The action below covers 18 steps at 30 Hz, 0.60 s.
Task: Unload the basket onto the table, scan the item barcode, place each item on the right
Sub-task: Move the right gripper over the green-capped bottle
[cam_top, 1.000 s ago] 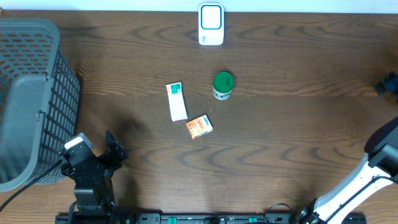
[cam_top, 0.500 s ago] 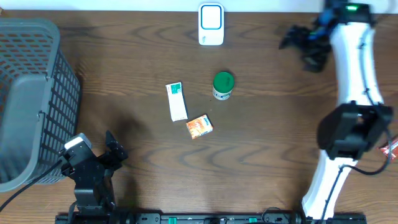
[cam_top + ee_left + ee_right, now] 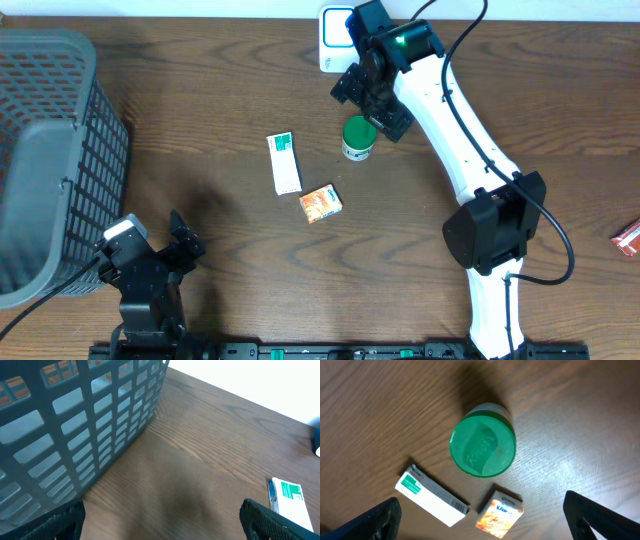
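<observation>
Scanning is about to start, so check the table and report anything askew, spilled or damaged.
Nothing is spilled or visibly damaged. The green-lidded jar stands upright; the white and green box and the orange pack lie flat nearby. One oddity: a red packet lies alone at the far right, cut off by the frame.

Only one word comes close to legible. On the small orange pack (image 3: 500, 514), seen from the right wrist, a dark blue brand mark near its upper edge reads like "Kleenex". The finer print around it is too small to make out. The white box (image 3: 431, 496) beside it carries a green label panel with pale lettering, blurred past reading in every view. The green lid (image 3: 482, 447) bears a raised mark at its centre — the shape shows, the letters do not. The scanner (image 3: 332, 45), seen from overhead, shows a blue-outlined panel and no readable text.
</observation>
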Each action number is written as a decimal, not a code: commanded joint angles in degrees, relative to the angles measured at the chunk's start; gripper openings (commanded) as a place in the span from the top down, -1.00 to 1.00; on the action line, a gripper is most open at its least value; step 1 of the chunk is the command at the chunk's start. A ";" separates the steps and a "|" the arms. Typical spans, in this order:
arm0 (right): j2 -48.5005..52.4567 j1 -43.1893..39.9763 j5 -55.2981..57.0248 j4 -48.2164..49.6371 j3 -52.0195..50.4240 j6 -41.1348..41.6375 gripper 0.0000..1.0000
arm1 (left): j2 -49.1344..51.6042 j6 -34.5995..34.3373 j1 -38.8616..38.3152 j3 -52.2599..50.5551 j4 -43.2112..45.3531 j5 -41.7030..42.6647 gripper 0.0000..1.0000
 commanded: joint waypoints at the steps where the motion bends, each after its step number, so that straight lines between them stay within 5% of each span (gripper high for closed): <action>1: -0.02 -0.09 2.56 -1.09 1.20 8.17 -0.97 | -0.13 -0.26 0.24 -0.07 0.04 -0.17 -0.97; 18: 11.23 -0.33 -6.69 4.98 1.20 13.16 -0.98 | -0.13 -0.26 0.24 -0.07 0.04 -0.17 -0.97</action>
